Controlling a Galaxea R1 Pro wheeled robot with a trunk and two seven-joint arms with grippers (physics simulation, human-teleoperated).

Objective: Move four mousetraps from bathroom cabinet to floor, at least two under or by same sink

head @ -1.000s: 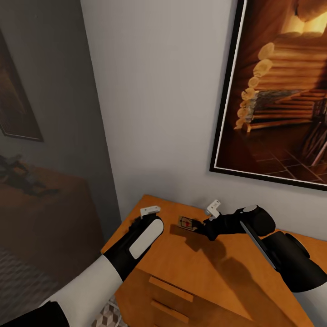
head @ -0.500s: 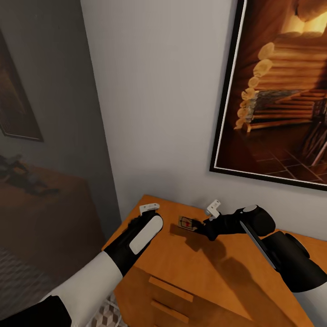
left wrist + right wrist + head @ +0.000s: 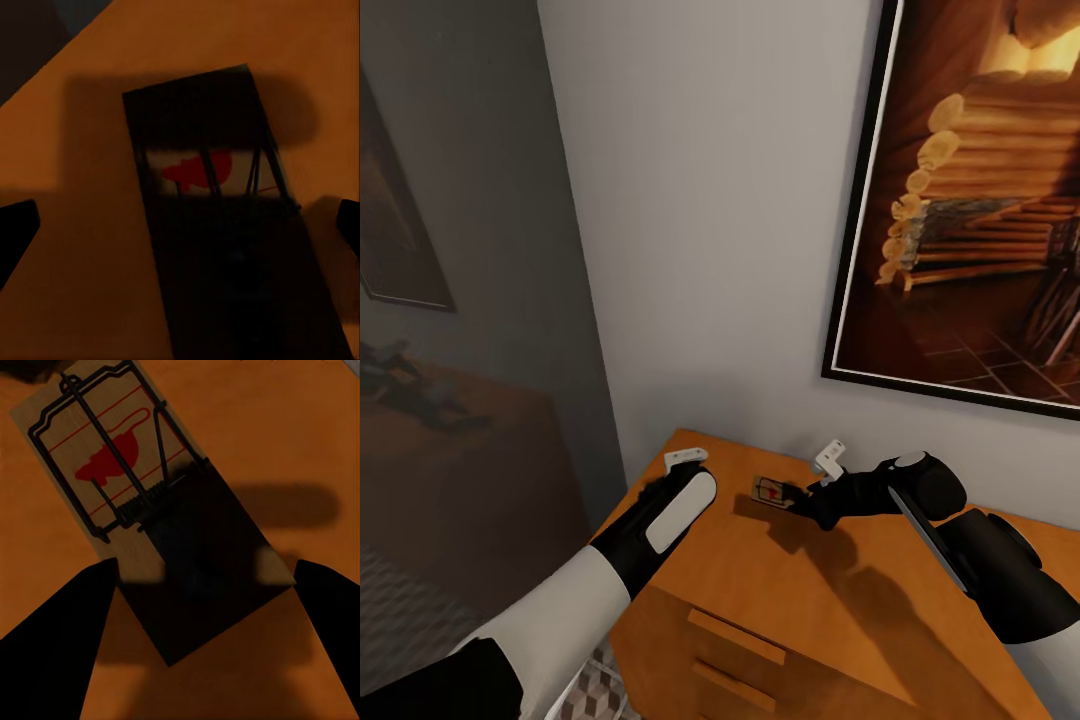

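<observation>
Both arms reach over the top of the orange-brown cabinet (image 3: 830, 600), which stands against the pale wall below a framed painting (image 3: 980, 200). One mousetrap (image 3: 771, 492) lies flat on the far part of the cabinet top, between the two arms. The right gripper (image 3: 800, 497) sits at its right end; in the right wrist view its dark fingers (image 3: 52, 652) are closed on the two sides of the trap (image 3: 150, 517), whose wire and red mark show plainly, and they grip the board. The left gripper (image 3: 665, 478) hangs over the far-left corner of the cabinet top. In the left wrist view a second mousetrap (image 3: 217, 217) lies in deep shadow directly below it, with the left fingertips (image 3: 15, 225) spread well apart at the picture's two edges, closed on nothing.

By my reading the task is at its start: two traps are in sight, both still lying on the cabinet, neither lifted, and none on the floor. A sliver of the cube-patterned bathroom floor (image 3: 595, 690) shows beside the cabinet's near-left corner, with no trap on the part seen. Where the other two traps are cannot be told. What remains is to grip the other traps, carry all four to the tiles, and set at least two by the sink
</observation>
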